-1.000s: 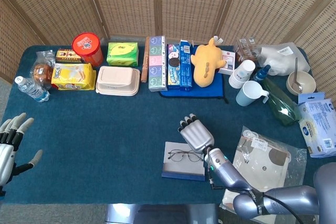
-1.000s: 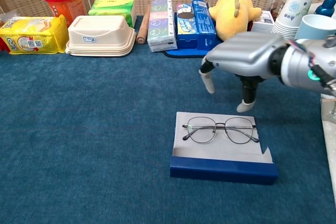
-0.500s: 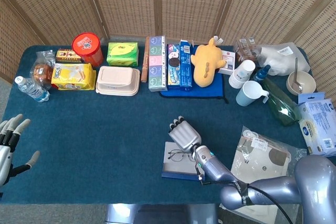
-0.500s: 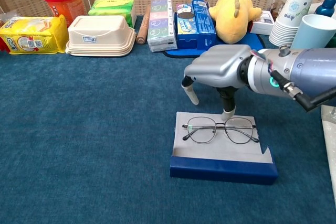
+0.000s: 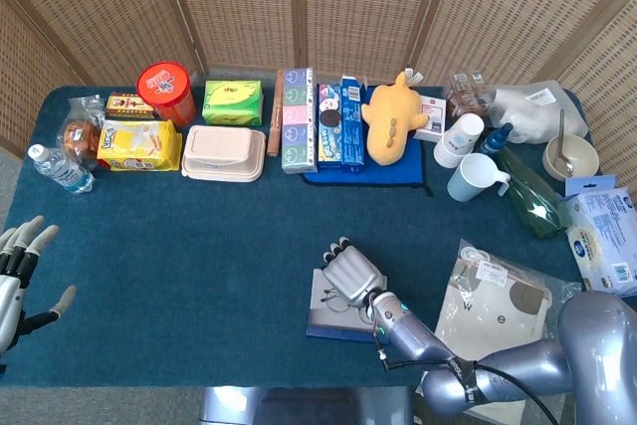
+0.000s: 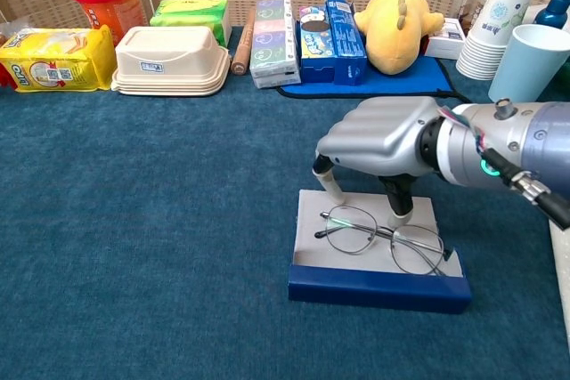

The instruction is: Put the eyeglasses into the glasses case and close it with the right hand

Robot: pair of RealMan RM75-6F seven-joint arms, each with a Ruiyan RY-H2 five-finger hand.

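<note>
Eyeglasses [image 6: 383, 238] are seen lying skewed on the open blue glasses case [image 6: 378, 284]. They are touched by downward fingertips of the right hand [image 6: 385, 137], fingers narrowly parted. Left hand [image 5: 20, 271] is held spread, empty, at table edge.

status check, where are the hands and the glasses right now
Right hand over the glasses case, fingers touching the eyeglasses. Glasses skewed on the open case, not lifted. Left hand open, off to the side. Nothing blocking.
</note>
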